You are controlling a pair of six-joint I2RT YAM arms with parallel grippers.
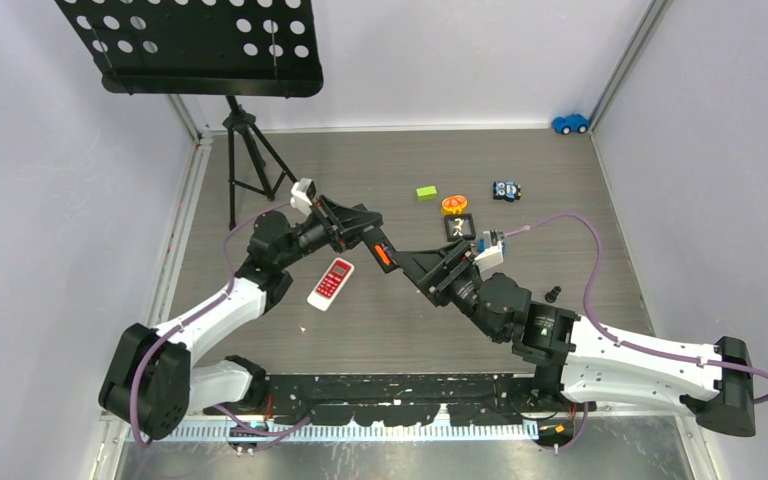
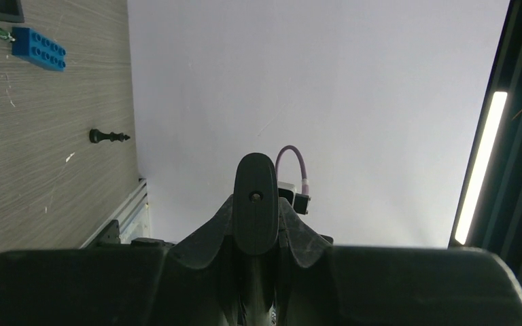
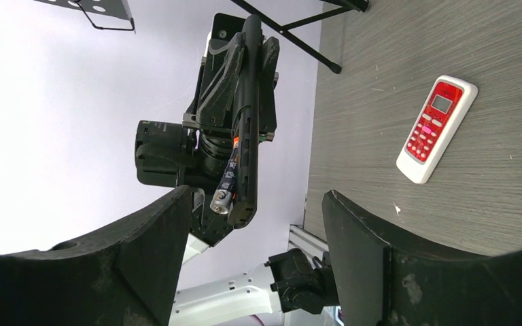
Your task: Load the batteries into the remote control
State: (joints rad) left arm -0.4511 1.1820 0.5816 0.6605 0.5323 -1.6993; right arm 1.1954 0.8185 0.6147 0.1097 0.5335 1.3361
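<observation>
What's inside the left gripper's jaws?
A black remote, pinched in the left gripper, with a battery against it: the battery's silver end cap and part of its label show from the right wrist. The remote covers its far side; the left wrist view hides it.

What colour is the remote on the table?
The remote: red face, white casing; clearest in right wrist view.

I have one remote (image 1: 331, 283) flat on the desk (image 1: 410, 340), left of centre. Just right of it the left fingers (image 1: 370, 240) hold a second remote (image 3: 247, 122) off the desk, a battery (image 3: 225, 185) against it, facing the right fingers (image 1: 415, 268). Behind these lie a block (image 1: 426, 192) and a toy car (image 1: 505, 190); a tripod (image 1: 238, 122) stands at far left.
</observation>
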